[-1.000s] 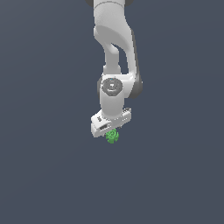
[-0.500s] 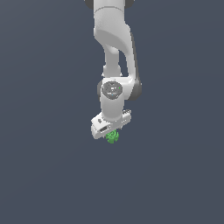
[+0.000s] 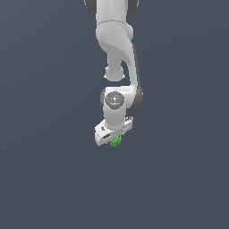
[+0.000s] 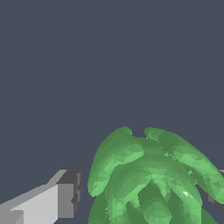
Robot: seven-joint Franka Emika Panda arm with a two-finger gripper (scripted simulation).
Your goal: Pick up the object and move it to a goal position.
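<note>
We find the arm (image 3: 117, 53) entering at the top centre of the exterior frame and hanging almost straight down against a plain dark grey-blue background. Its upper link bulges near the top, narrows to a joint a little left of centre, then continues down through a dark-edged link to a round wrist joint (image 3: 114, 100) with a grey disc facing the camera. Below that joint the white hand is tilted, its lower edge sloping down toward the exterior view's left.

The gripper (image 3: 114, 139) sits just below centre of that frame. The object (image 3: 116, 141), small, bright green and lumpy, shows directly under the hand, touching it, resting on the grey-blue floor.

In the wrist view the object (image 4: 151, 179) fills the lower right of the frame as a cluster of overlapping green lobes. One finger (image 4: 61, 197), white with a dark grey pad, lies at the lower left, close beside the object with a narrow gap visible. A sliver of the other finger (image 4: 216, 192) appears at the right edge, against the lobes.

We judge the pincer still open around the object, which rests between the fingers.
</note>
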